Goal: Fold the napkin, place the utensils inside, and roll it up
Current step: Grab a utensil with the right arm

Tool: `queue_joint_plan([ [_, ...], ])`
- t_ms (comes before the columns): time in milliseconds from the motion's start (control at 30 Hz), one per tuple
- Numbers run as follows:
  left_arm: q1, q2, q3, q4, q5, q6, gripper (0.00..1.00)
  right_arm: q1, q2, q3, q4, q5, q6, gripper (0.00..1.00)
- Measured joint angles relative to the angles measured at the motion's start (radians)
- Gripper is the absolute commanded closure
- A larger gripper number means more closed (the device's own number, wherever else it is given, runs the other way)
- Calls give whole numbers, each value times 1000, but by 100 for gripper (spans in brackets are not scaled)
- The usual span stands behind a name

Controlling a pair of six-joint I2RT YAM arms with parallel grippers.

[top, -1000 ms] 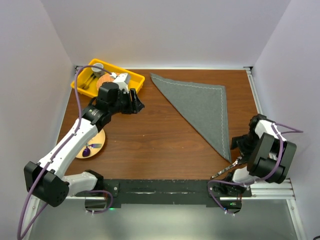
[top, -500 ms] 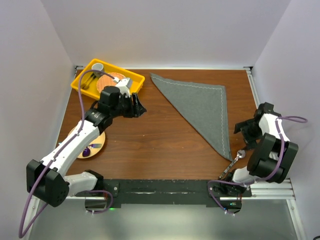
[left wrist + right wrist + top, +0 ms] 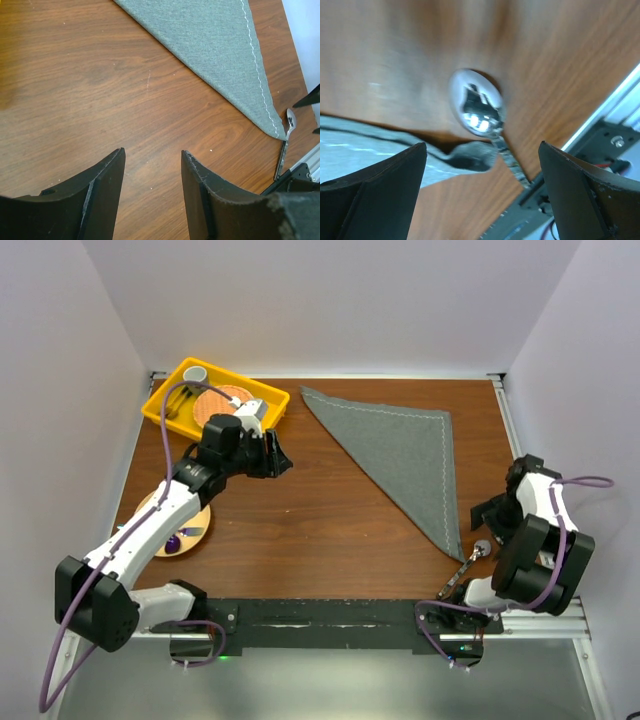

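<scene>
The grey-green napkin lies folded into a triangle on the right half of the table, its tip pointing to the front edge. A metal spoon lies on the wood just beside that tip. My right gripper is open and hovers right over the spoon's bowl and the napkin tip, holding nothing. My left gripper is open and empty over bare wood left of the napkin. In the left wrist view the napkin and the spoon lie far ahead.
A yellow tray at the back left holds a round plate, a cup and utensils. A small wooden plate with a purple item sits at the left under my left arm. The metal rail runs along the front edge.
My right gripper has swung right and back, from beside the napkin tip to over the spoon's bowl. The spoon has shifted a little to the right. My left gripper lowered slightly.
</scene>
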Motion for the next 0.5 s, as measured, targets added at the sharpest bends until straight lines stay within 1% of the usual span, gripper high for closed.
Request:
queue_joint_plan([
  [200, 3, 17, 16, -5, 0, 9, 47, 0, 24, -61, 31, -19, 1, 2],
  [400, 14, 32, 16, -11, 3, 9, 47, 0, 25, -159, 141, -72, 32, 7],
  [500, 18, 35, 16, -20, 3, 9, 47, 0, 23, -167, 151, -84, 43, 11],
])
